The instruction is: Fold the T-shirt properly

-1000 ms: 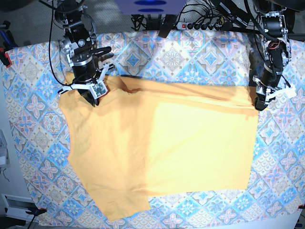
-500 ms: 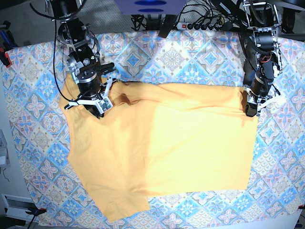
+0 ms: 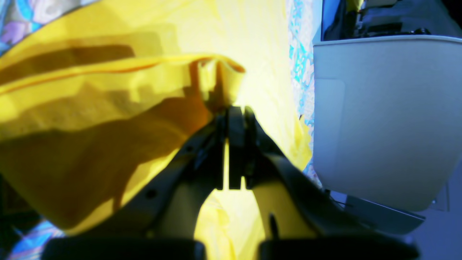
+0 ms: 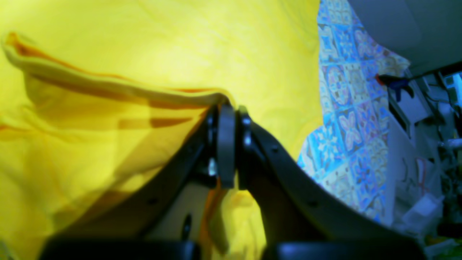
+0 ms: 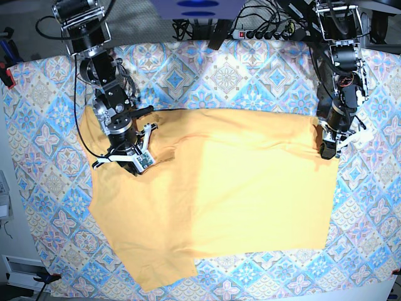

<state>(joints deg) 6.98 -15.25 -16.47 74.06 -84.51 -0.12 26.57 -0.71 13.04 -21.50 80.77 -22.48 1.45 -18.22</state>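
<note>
T-shirt top edge is clenched in my left gripper and right gripper, mid-fold; next I should release it.

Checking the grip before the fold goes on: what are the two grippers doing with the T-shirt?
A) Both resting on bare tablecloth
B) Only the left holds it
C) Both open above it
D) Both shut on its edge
D: in each wrist view, the left gripper and right gripper pinch a fold of the T-shirt.
</note>
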